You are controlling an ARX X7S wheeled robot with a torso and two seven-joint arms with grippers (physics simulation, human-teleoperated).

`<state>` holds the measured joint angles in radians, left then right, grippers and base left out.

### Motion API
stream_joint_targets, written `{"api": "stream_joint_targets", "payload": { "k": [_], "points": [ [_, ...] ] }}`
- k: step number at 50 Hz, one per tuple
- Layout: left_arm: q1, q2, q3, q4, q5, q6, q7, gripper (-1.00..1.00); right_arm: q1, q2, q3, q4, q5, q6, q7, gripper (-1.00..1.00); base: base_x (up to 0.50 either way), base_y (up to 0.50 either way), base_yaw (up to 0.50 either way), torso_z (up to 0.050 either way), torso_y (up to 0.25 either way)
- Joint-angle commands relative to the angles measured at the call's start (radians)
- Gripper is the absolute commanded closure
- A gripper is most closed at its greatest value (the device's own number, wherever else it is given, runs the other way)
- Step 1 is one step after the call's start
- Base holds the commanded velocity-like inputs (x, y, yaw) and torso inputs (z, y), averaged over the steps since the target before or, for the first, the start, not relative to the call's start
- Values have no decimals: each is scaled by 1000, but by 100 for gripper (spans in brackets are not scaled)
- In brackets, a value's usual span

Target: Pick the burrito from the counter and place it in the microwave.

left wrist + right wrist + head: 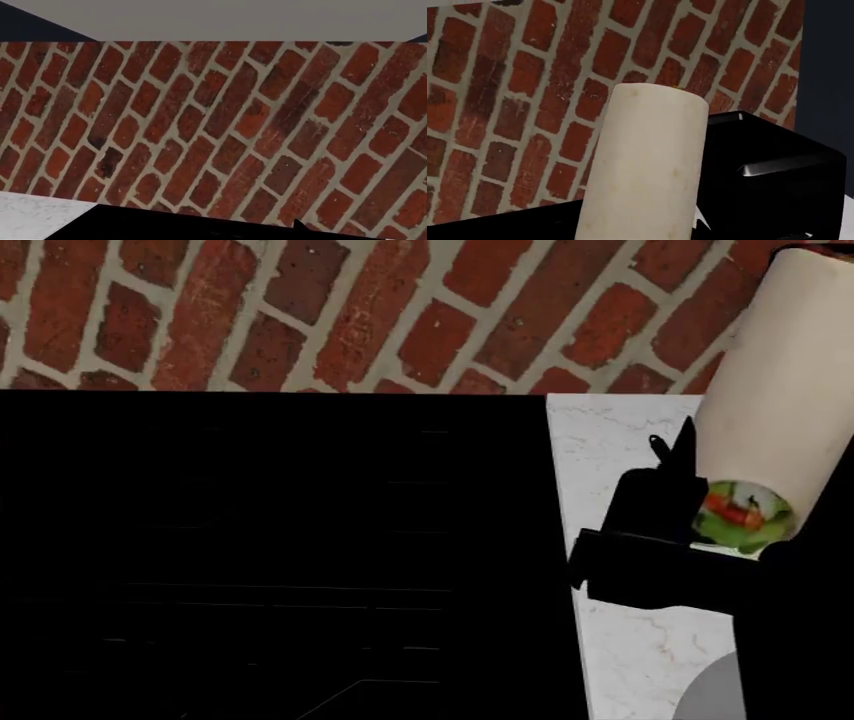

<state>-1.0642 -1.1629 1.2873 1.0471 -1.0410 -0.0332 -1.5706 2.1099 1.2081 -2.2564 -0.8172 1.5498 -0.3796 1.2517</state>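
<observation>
The burrito (774, 390) is a beige tortilla roll, and its cut end shows green lettuce and red filling. My right gripper (674, 510) is shut on it and holds it up above the white marble counter (627, 640), with the cut end toward the head camera. One thin black finger (683, 445) shows along its left side. In the right wrist view the burrito (647, 165) fills the middle and hides the jaws. The left wrist view shows only a black mass (200, 227) at its edge, so I cannot tell how the left jaws stand.
The flat black stove top (267, 560) fills the left of the head view. A red brick wall (334, 310) runs behind it. A grey plate (714, 695) lies on the counter near the front right. A black boxy appliance (774, 170) stands beside the burrito in the right wrist view.
</observation>
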Motion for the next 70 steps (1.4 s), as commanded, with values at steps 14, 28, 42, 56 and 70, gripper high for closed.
{"api": "stream_joint_targets", "payload": {
  "k": [14, 28, 42, 56, 70],
  "points": [
    [-16, -5, 14, 0, 0, 6, 0, -100, 1, -4, 46, -26, -44, 33, -21, 100, 0, 220, 0, 0, 1],
    [-36, -14, 48, 0, 9, 22, 0, -100, -23, -8, 61, -30, -57, 14, -27, 100, 0, 436, 0, 0, 0],
    [-50, -17, 55, 0, 4, 25, 0, -100, -27, -16, 82, -28, -53, 11, -32, 100, 0, 373, 0, 0, 1],
    [-44, -19, 61, 0, 16, 25, 0, -100, -50, -13, 91, -33, -66, 2, -38, 100, 0, 372, 0, 0, 1],
    [-44, -23, 51, 0, 2, 20, 0, -100, -58, -22, 106, -42, -72, 0, -46, 100, 0, 67, 0, 1, 0]
  ]
}}
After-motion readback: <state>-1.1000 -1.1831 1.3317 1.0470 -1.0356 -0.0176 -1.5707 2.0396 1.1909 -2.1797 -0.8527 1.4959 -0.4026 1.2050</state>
